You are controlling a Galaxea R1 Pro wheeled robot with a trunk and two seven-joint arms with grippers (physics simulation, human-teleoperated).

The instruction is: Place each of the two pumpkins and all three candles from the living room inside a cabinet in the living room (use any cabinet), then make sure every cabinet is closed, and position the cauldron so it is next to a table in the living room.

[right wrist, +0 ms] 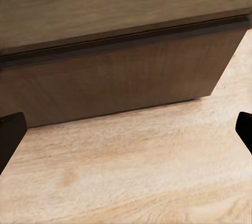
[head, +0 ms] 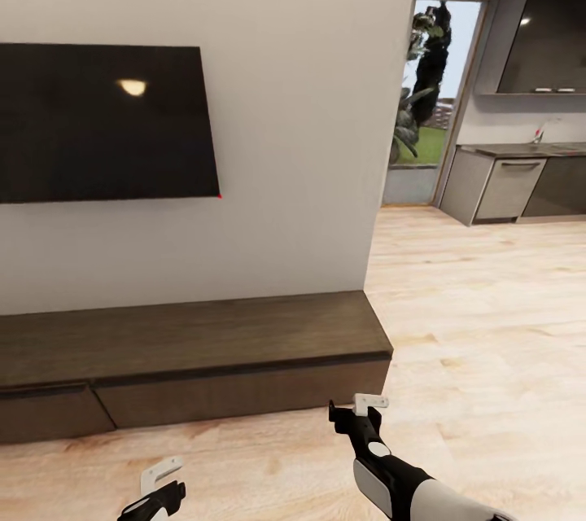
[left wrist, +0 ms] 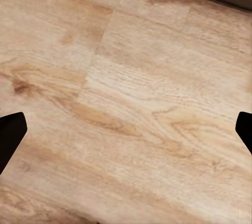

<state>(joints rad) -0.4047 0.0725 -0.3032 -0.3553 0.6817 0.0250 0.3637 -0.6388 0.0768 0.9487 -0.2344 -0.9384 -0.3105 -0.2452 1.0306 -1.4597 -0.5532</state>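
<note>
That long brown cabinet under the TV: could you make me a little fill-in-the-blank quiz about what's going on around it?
1. The cabinet sits below a black ____ on the wall.
2. The right gripper hangs in front of the cabinet, and its fingers are spread ____.
3. The left gripper points down at the bare ____ floor.
4. Through the opening on the right is a ____ with grey cupboards.

Missing words: television; open; wooden; kitchen

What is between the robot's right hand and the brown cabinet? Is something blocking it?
Nothing visible blocks it. Between the right gripper and the cabinet lies just bare wooden floor. The gripper is open and holds nothing, and the drawer front facing it looks shut.
</note>
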